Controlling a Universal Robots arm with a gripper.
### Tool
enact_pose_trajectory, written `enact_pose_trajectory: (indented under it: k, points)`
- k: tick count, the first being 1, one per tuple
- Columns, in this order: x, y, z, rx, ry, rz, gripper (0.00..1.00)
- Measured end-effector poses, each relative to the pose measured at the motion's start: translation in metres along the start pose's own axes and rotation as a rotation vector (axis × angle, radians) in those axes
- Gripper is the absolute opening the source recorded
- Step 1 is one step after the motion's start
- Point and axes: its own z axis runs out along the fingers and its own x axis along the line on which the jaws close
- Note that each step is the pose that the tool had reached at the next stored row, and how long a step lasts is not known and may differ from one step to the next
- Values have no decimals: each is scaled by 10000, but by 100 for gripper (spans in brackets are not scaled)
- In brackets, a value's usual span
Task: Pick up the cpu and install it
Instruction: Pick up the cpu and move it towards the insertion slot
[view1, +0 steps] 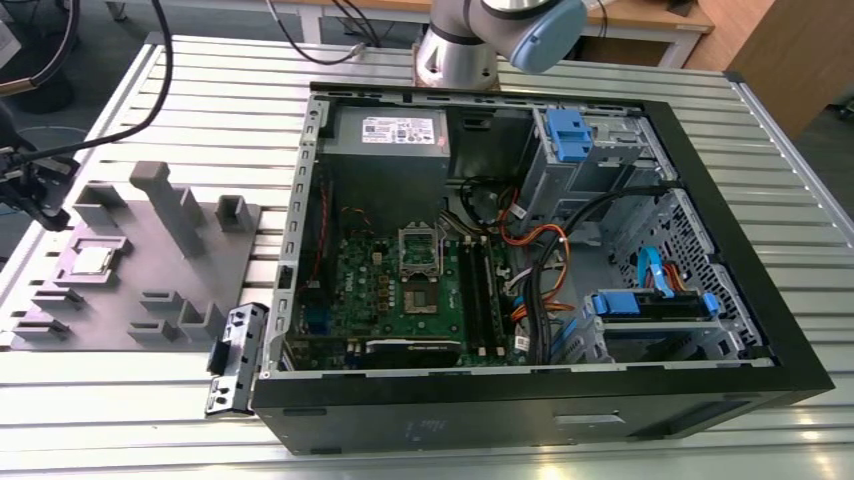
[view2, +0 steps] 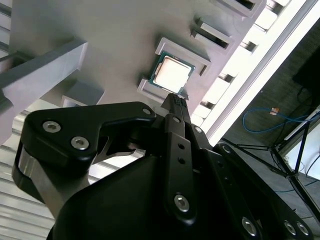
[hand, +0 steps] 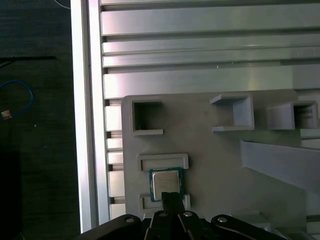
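Note:
The cpu (view1: 91, 261) is a small silvery square chip lying flat in a shallow recess of the grey fixture plate (view1: 134, 295) at the exterior view's left. Both wrist views show the cpu (view2: 172, 74) (hand: 165, 182) just beyond the black tip of the gripper. My gripper (view1: 54, 216) hangs above the plate's far left part, a little above and beside the chip. In both wrist views the gripper (view2: 176, 99) (hand: 171, 196) is shut, its narrow tips together, holding nothing and apart from the chip.
An open black computer case (view1: 747, 300) lies on the slatted aluminium table (view1: 134, 420), its green motherboard with the silver socket frame (view1: 416, 246) exposed. Grey posts and pockets (view1: 167, 200) rise from the fixture plate. The table's edge (hand: 85, 125) runs close by the plate.

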Motion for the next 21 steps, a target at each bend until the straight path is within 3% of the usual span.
enact_pose_trajectory:
  k: [21]
  points:
    - [63, -27, 376, 1, 1, -1, 11]
